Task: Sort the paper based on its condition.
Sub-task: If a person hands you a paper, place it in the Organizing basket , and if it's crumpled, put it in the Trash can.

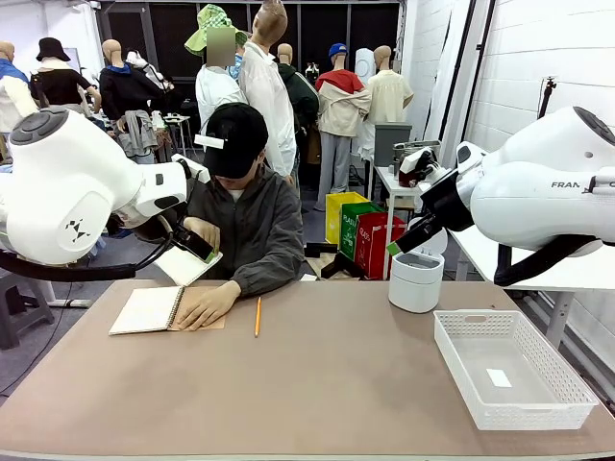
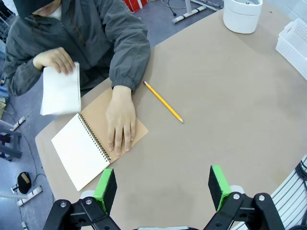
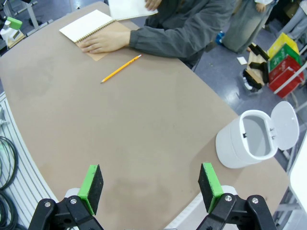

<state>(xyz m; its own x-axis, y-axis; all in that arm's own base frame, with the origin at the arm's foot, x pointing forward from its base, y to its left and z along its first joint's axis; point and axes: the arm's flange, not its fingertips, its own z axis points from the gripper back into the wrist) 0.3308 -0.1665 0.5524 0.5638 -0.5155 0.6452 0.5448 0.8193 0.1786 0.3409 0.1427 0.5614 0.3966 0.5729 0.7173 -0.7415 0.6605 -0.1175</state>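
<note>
Front view: the person holds a loose paper clear of the bench, the other hand pinning the notebook flat. Left wrist view: left pincer gapes wide, empty, probably awaiting a handover. Right wrist view: right pincer equally wide; the bin stands lid-up, ready

Paper is behind notebook at left, pencil beside, bin and basket right.
</note>
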